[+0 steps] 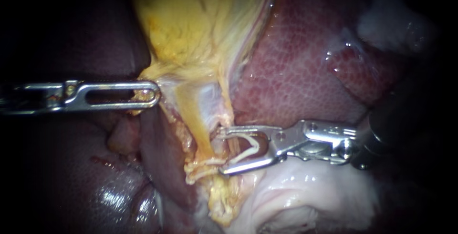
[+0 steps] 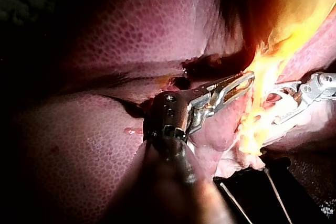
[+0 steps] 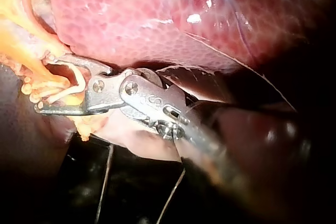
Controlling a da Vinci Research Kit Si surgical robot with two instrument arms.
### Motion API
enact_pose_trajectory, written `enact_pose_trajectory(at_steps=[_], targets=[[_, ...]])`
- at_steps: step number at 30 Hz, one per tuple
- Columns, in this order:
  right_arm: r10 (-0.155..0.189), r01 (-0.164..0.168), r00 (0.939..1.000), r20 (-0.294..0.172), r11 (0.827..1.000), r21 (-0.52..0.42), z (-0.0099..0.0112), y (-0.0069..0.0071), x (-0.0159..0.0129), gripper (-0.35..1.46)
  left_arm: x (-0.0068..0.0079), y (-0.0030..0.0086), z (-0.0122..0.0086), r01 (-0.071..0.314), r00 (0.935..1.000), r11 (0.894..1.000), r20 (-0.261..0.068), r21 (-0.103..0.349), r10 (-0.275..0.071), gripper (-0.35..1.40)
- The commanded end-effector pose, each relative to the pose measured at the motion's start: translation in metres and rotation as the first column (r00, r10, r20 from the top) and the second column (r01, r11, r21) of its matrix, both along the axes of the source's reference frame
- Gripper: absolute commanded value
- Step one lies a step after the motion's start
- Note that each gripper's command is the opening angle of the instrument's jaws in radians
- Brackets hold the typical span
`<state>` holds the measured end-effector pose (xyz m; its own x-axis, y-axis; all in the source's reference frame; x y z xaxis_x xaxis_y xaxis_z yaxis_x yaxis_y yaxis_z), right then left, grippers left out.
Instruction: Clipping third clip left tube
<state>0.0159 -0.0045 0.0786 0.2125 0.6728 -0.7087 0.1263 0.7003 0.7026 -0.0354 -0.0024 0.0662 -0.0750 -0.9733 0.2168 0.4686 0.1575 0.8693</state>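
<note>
My left instrument is clenched on the gallbladder at its yellow lower edge, and the tissue strung from those jaws looks taut. My right instrument has its jaws wide apart, carrying an open white clip between them. The tube lies right at the tips of those jaws, at the mouth of the clip. I cannot tell whether it sits fully inside. Just ahead of the lower jaw's tip, pale bands cross the tube. I take them for clips already set, though I cannot count them. The liver lies beside the right shaft, clear of the jaws. As I judge it, the approach is all but done. What remains is seating the tube deep in the clip, squeezing it shut and backing off.
</note>
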Motion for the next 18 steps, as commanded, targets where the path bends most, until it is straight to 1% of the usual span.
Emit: enact_pose_trajectory(at_steps=[1,4,9,11,14,16,17,18], targets=[[-0.003,0.003,1.0000,-0.002,1.000,0.005,0.0000,0.0000,0.0003,0.60,0.0000,0.0000,0.0000,0.000,1.0000,1.000,-0.001,0.000,0.000,-0.35],[-0.013,0.013,0.9999,-0.011,1.000,0.029,-0.0001,-0.0001,0.0014,0.60,-0.0001,-0.0001,0.0001,0.001,1.0000,1.000,-0.001,-0.001,-0.001,-0.35],[-0.020,0.027,0.9971,-0.073,0.994,0.102,-0.0007,-0.0005,0.0021,0.60,-0.0001,-0.0001,0.0001,0.000,1.0000,1.000,-0.001,-0.001,0.000,-0.35],[-0.025,0.039,0.9941,-0.106,0.990,0.134,-0.0012,-0.0007,0.0022,0.60,-0.0001,-0.0001,0.0001,0.000,1.0000,1.000,-0.001,-0.001,0.000,-0.35],[-0.033,0.057,0.9897,-0.140,0.984,0.171,-0.0017,-0.0010,0.0024,0.60,0.0000,0.0000,0.0002,0.000,1.0000,1.000,-0.001,-0.001,0.000,-0.35],[-0.037,0.071,0.9852,-0.167,0.977,0.202,-0.0021,-0.0012,0.0025,0.59,0.0000,0.0000,0.0002,0.000,1.0000,1.000,0.000,-0.001,0.000,-0.35],[-0.039,0.079,0.9814,-0.188,0.973,0.215,-0.0023,-0.0013,0.0027,0.59,0.0000,0.0000,0.0002,0.000,1.0000,1.000,-0.001,-0.001,0.000,-0.35],[-0.039,0.085,0.9789,-0.201,0.970,0.228,-0.0025,-0.0014,0.0028,0.59,0.0000,0.0000,0.0003,0.000,1.0000,1.000,-0.001,-0.001,0.000,-0.35]])
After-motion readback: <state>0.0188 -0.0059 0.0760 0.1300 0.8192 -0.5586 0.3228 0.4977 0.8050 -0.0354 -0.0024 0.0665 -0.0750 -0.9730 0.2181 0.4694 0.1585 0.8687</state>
